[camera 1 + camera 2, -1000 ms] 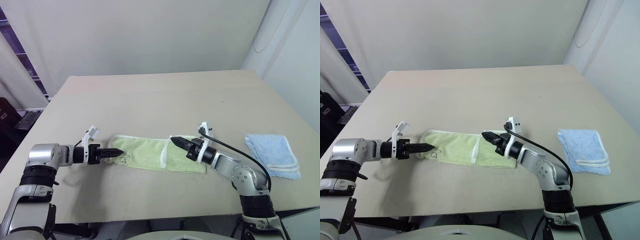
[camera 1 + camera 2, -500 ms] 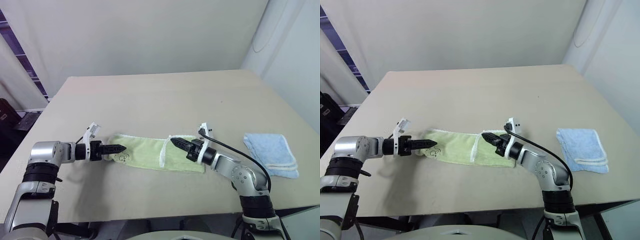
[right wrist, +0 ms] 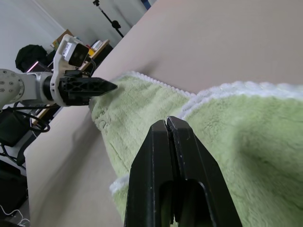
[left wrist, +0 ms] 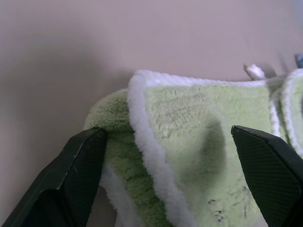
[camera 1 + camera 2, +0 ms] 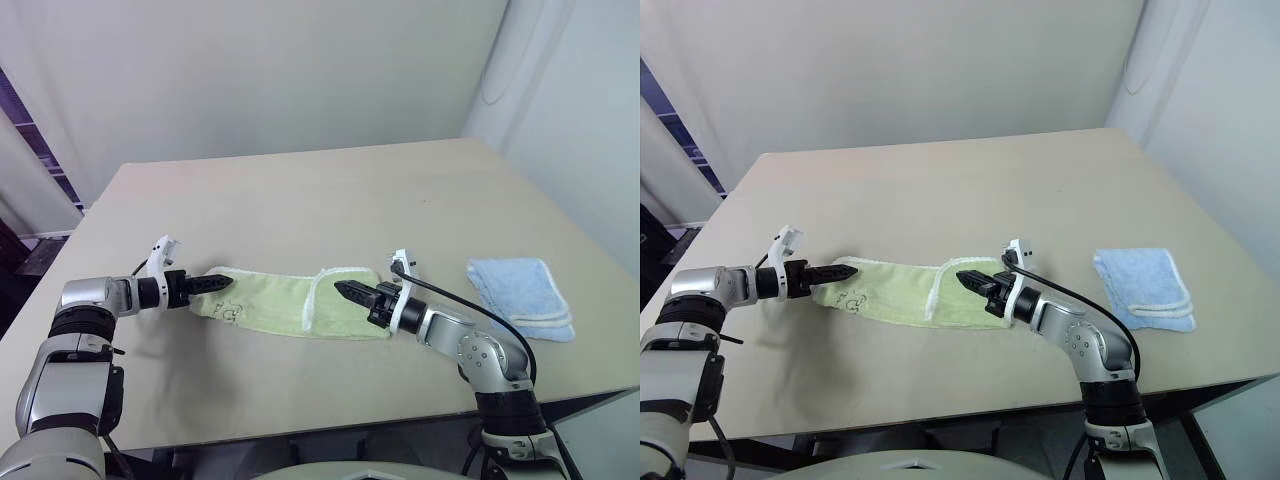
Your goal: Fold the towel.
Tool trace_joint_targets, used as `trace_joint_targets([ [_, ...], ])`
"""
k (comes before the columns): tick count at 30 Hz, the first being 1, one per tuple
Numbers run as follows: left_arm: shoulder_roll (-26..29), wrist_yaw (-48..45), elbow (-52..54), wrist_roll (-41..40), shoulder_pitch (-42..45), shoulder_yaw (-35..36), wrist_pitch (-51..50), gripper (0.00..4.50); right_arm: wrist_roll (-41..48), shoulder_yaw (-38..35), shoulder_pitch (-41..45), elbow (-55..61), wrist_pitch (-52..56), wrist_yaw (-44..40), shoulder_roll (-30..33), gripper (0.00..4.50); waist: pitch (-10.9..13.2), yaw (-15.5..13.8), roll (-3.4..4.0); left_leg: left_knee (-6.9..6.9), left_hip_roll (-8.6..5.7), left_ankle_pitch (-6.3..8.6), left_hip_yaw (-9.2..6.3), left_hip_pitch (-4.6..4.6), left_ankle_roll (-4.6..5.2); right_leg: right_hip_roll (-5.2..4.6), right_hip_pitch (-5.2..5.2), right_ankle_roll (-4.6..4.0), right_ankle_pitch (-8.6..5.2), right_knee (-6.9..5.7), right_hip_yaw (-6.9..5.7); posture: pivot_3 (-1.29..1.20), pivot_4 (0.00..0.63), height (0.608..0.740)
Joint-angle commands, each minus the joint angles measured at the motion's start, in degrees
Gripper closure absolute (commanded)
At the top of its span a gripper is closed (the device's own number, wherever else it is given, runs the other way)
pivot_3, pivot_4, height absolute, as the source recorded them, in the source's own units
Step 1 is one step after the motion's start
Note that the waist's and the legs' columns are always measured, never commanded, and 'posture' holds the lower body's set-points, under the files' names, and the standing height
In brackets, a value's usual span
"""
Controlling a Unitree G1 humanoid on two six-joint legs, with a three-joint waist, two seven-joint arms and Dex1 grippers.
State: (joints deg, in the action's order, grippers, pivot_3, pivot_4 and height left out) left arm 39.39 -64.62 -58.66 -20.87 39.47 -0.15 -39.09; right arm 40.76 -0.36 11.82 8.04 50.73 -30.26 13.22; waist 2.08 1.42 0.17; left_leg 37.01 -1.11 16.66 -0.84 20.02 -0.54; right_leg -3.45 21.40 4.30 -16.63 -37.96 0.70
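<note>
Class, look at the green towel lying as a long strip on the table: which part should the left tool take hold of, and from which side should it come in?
Probably the bunched end of the towel nearest the left tool, coming in level from that short side. There the white corded edge curls up off the table, giving a raised lip, and the tool's open fingers already stand either side of it.

Left pincer (image 4: 165,189) fingers spread wide; right pincer (image 3: 171,124) fingers pressed together.
</note>
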Motion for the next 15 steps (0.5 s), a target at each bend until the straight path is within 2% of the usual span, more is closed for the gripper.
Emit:
trace_joint_targets([
  [1, 1.28, 6.92, -7.73, 5.77, 0.76, 0.17, 4.66, 0.02, 0.11, -0.12, 1.27, 0.81, -1.26, -0.89, -0.26, 4.5, 0.12, 0.25, 0.06, -0.07, 0.0, 0.06, -0.2, -0.03, -0.1, 0.0, 0.0, 0.0, 0.0, 0.0, -0.2, 0.0, 0.0, 0.74],
  [5, 0.75, 4.89, -9.85, 7.71, 3.45, -0.08, 6.9, 0.02, -0.13, -0.22, 1.0, 1.25, -1.6, -1.04, 0.01, 4.5, 0.4, 0.72, 0.08, -0.12, 0.02, 0.08, -0.93, 0.05, -0.14, 0.01, 0.01, -0.17, 0.1, 0.01, -0.99, 0.0, 0.0, 0.74],
  [8, 0.22, 4.27, -10.02, 8.6, 5.03, 0.44, 8.88, 0.02, -0.03, -0.24, 0.9, 1.46, -1.62, -0.92, 0.04, 4.5, 0.59, 0.82, 0.18, -0.26, 0.03, 0.07, -1.02, 0.09, -0.13, 0.0, 0.04, -0.26, 0.15, 0.0, -1.11, 0.0, 0.0, 0.74],
  [15, -0.2, 5.17, -11.04, 9.85, 8.91, 2.31, 11.83, 0.02, -0.25, 0.22, 0.68, 1.93, -1.63, -0.71, 0.09, 4.5, 0.99, 0.48, -0.15, -0.29, 0.02, -0.04, -1.12, 0.41, 0.05, 0.0, 0.28, -0.27, 0.22, 0.01, -1.29, 0.0, 0.0, 0.74],
])
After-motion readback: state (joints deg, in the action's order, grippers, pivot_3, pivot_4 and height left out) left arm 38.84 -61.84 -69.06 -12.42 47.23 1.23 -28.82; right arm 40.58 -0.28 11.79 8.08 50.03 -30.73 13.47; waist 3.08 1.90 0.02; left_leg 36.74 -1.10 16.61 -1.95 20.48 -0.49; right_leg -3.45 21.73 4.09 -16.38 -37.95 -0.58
